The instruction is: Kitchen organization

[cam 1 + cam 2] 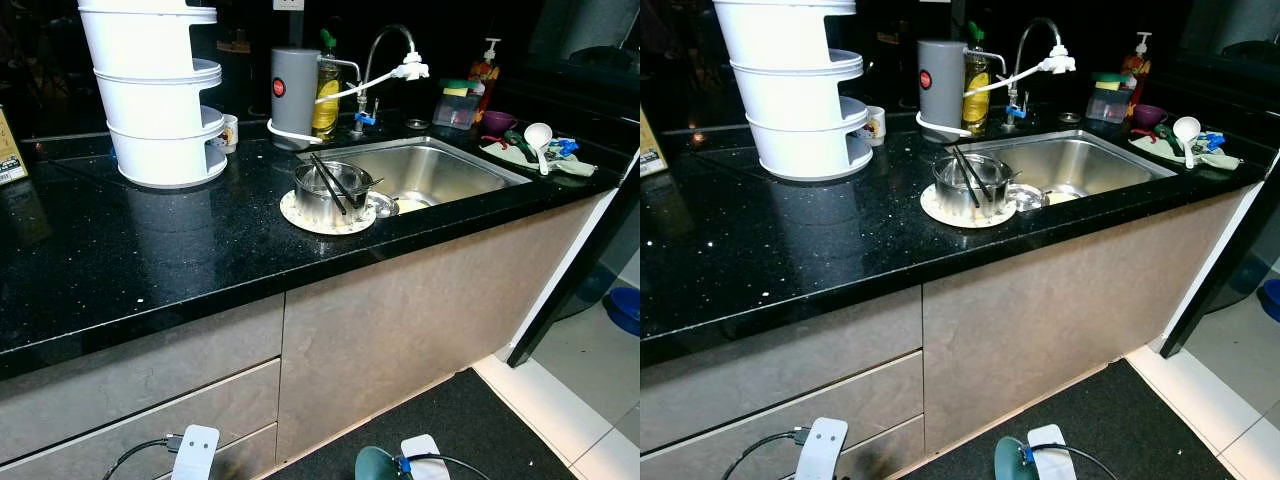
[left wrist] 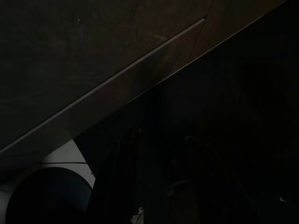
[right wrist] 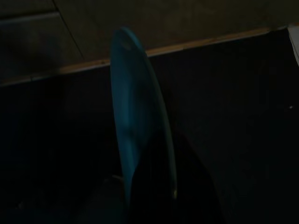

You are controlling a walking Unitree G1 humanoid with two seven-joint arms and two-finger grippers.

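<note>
Black speckled stone counter (image 1: 150, 260) ahead. Steel pot with black chopsticks (image 1: 333, 188) sits on a round white plate (image 1: 300, 214) beside the sink (image 1: 440, 170), up-forward of both low arms. Right gripper (image 3: 149, 186) clamps a teal plate (image 3: 135, 116) edge-on; left jaws: can't tell.

Dim cabinet front (image 2: 93, 51) with a slanting seam, dark floor (image 2: 233, 140) beside

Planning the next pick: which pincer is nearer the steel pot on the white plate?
Right, narrowly. The right pincer hangs low below the steel pot, holding a teal plate; the left pincer hangs farther left.
</note>
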